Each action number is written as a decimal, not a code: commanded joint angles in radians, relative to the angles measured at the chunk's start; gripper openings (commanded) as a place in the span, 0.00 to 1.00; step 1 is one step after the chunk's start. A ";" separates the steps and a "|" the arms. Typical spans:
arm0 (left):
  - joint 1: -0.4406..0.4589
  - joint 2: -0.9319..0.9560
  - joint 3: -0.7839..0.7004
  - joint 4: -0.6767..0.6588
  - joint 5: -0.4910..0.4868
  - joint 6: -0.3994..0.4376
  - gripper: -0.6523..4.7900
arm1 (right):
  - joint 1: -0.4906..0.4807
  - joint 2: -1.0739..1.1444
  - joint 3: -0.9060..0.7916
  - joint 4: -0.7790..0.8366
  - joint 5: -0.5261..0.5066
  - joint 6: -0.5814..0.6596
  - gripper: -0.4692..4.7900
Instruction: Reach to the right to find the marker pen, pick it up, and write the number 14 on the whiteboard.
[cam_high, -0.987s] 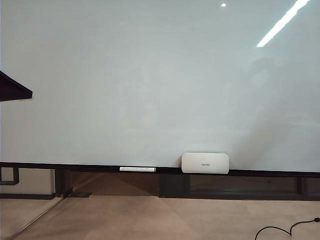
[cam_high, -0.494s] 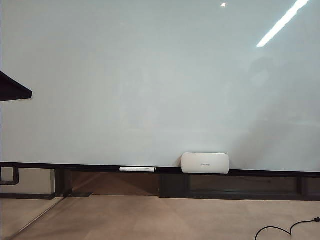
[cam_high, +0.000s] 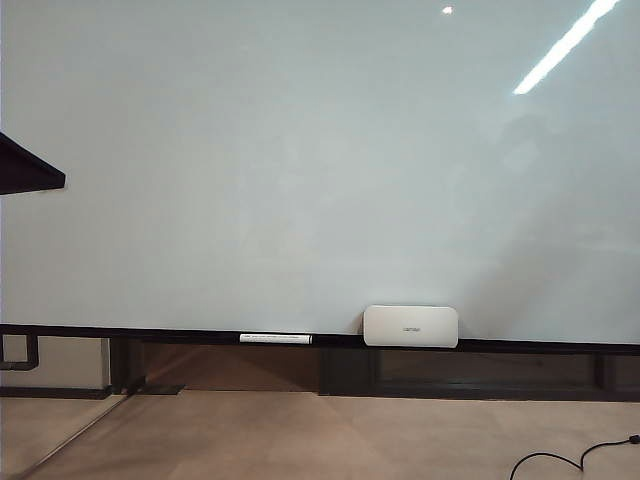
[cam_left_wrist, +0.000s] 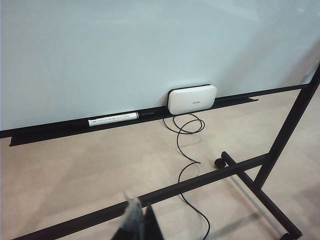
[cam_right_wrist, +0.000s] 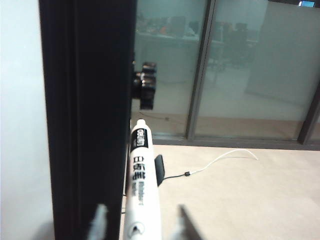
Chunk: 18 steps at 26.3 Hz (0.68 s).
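- Filling nearly all of my exterior view is the whiteboard, pale, glossy and bare of any strokes, with a dark ledge along its lower edge.
- On that ledge I see a white marker lying flat, and to its right a white rounded box leaning against the board.
- Only the left gripper appears in the exterior view, as a dark wedge that juts in at the board's left edge.
- My left wrist view adds what lies below the board: beige floor, a black cable trailing from the box, and the stand's black bars.
- The left gripper hangs low in front of the board; only its fingertips show in the wrist view, close together, and I cannot tell if they are fully shut.
- Only my right wrist view shows the marker pen, white with black lettering, beside the board's black frame post.
- The right gripper has a fingertip on each side of the pen, with gaps visible, so not clamped.
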 joint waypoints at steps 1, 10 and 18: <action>0.000 -0.001 0.004 0.016 -0.001 0.000 0.11 | -0.002 0.001 0.003 0.005 0.005 -0.011 0.46; 0.000 -0.001 0.004 0.016 -0.001 0.000 0.11 | -0.002 0.000 0.003 0.009 0.004 -0.011 0.09; 0.000 -0.001 0.004 0.016 0.008 -0.023 0.11 | -0.017 -0.034 -0.004 0.049 0.010 0.105 0.09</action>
